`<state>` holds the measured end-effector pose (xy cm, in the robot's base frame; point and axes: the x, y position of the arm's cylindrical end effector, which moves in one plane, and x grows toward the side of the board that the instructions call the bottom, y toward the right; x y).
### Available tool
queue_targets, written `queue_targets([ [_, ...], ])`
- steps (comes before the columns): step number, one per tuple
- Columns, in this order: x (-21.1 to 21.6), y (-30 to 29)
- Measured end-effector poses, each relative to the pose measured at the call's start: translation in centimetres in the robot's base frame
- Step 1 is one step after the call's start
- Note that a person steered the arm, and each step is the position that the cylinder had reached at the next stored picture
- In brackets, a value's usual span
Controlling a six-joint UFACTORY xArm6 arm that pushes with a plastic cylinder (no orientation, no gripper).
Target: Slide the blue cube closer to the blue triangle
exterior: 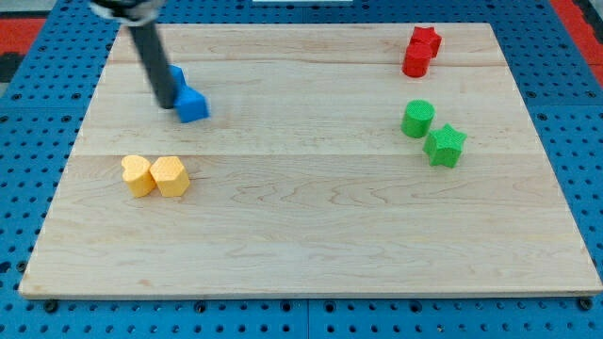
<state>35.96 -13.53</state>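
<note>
A blue cube [193, 104] lies at the view's upper left on the wooden board [311, 235]. A second blue block, the blue triangle [177, 74], sits just up and left of it, touching it or nearly so, and is partly hidden by my rod. My tip [168, 103] is down on the board right at the cube's left side, below the triangle.
Two yellow blocks [155, 175] sit side by side at the left middle. A green cylinder [417, 118] and a green star [445, 145] are at the right. Two red blocks [421, 50] are at the upper right.
</note>
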Motion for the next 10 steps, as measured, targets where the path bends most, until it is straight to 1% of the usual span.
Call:
queue_targets([
  [1, 2.0, 6.4],
  [2, 2.4, 5.9],
  [3, 1.6, -2.3],
  [4, 1.6, -8.6],
  [5, 1.4, -11.3],
  [6, -1.2, -11.3],
  [7, -3.8, -10.1],
  [8, -6.3, -5.8],
  [9, -6.5, -1.1],
  [10, -5.5, 0.6],
])
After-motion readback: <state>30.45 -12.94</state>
